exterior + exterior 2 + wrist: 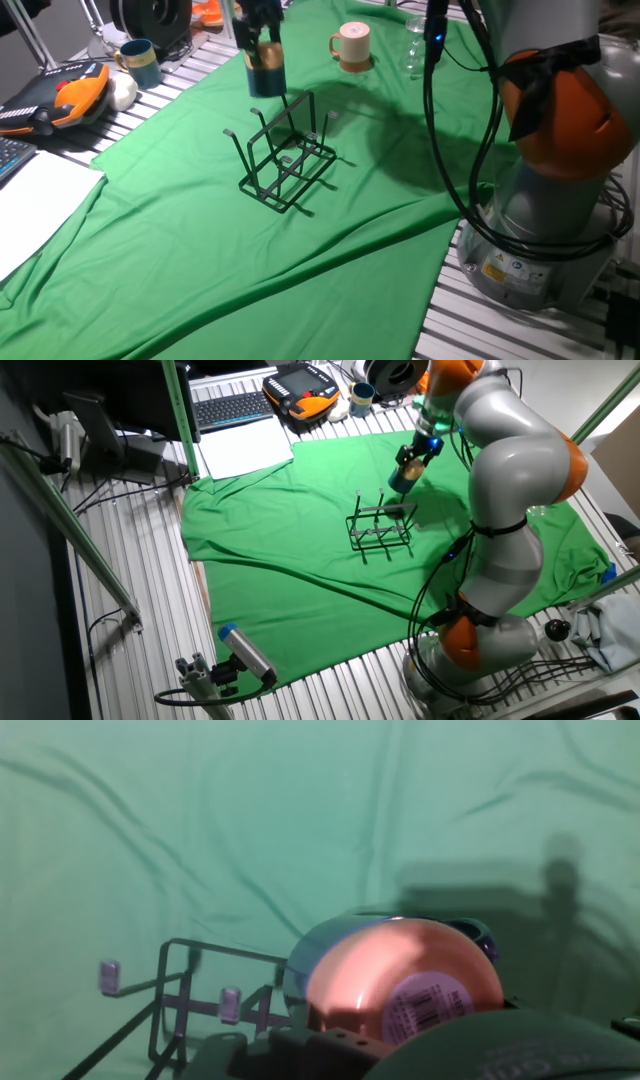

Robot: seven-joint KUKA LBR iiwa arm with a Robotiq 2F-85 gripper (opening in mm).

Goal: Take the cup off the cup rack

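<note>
The small dark blue cup (266,70) with a tan end hangs in the air, held by my gripper (262,38), which is shut on it from above. It is clear of the black wire cup rack (288,155), which stands on the green cloth below and to the right of it. In the other fixed view the cup (404,478) is just above the rack (381,528). In the hand view the cup's tan base with a barcode label (400,982) fills the lower middle, and the rack's prongs (190,995) show at lower left.
A cream handled mug (351,46) stands at the back on the green cloth (200,250). A teal mug (138,62) and an orange pendant (70,95) sit at the left off the cloth. White paper (30,205) lies left. The arm's base (540,230) is right.
</note>
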